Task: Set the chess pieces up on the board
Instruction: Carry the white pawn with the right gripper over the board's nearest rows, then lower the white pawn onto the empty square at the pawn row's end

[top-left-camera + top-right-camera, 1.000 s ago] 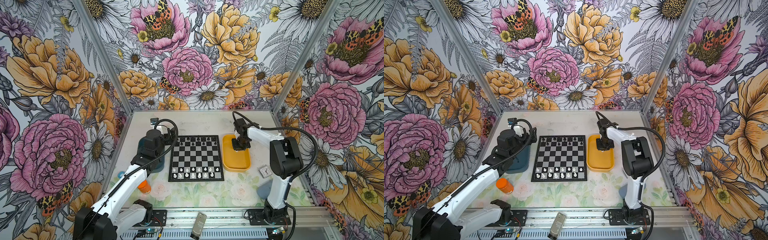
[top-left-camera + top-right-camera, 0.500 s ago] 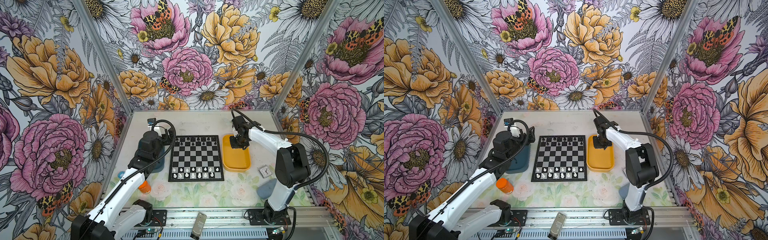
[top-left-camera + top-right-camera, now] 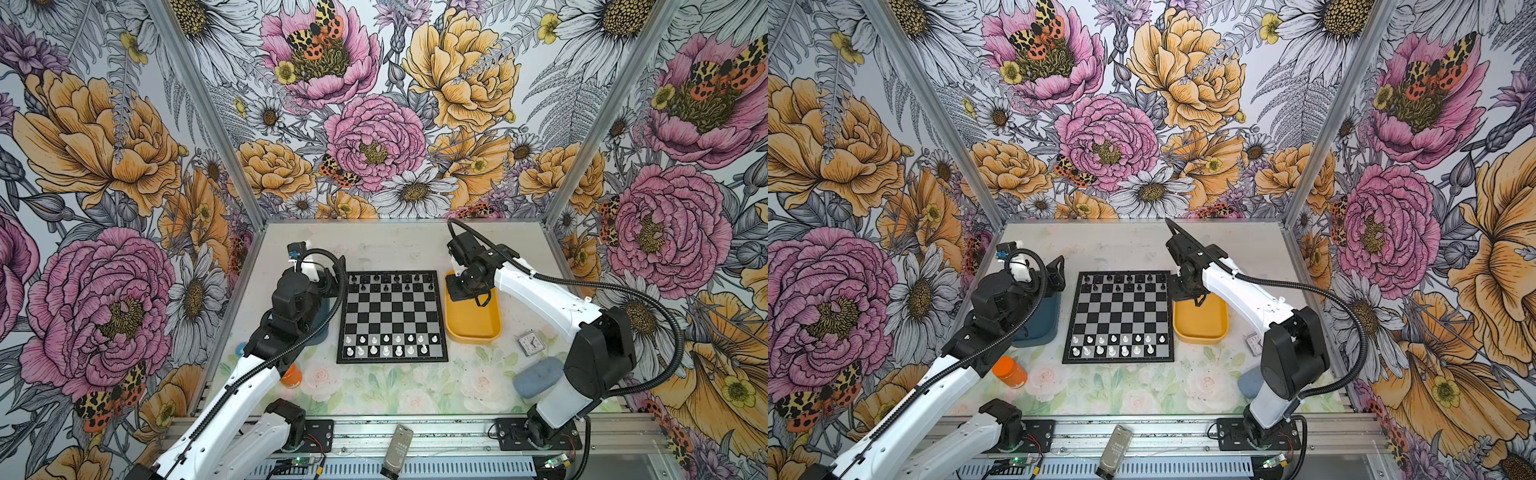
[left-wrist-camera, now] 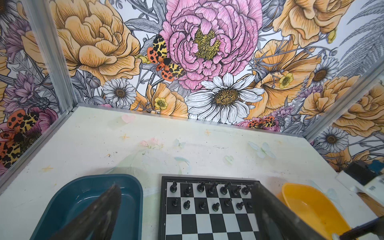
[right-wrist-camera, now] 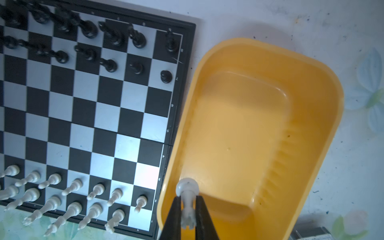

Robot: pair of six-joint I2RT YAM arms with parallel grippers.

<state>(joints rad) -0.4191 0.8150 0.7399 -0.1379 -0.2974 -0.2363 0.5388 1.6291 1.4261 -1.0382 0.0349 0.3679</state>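
The board (image 3: pixel 392 316) (image 3: pixel 1119 318) lies mid-table. White chess pieces (image 3: pixel 386 345) (image 5: pixel 72 197) stand in its two near rows and black ones in its two far rows. My right gripper (image 5: pixel 187 200) is shut on the stem of a white rook (image 5: pixel 187 187), which hangs base-outward above the yellow tray (image 5: pixel 270 47) near the board's edge. In both top views this gripper (image 3: pixel 463 286) points down over the tray's far end. My left gripper (image 4: pixel 186 186) is open and holds nothing, above the blue tray (image 4: pixel 93 178) and the board's far left corner.
The yellow tray (image 3: pixel 471 337) holds nothing else and the blue tray (image 3: pixel 1038 328) holds nothing. An orange-capped jar (image 3: pixel 291 376) stands front left. A small clock (image 3: pixel 530 344) and a blue-grey block (image 3: pixel 538 376) lie front right, close to the right arm's base.
The right gripper has risen and shifted toward the board over the tray's far end, and its elbow has swung out to the right. The left arm has moved too, its gripper rising a little.
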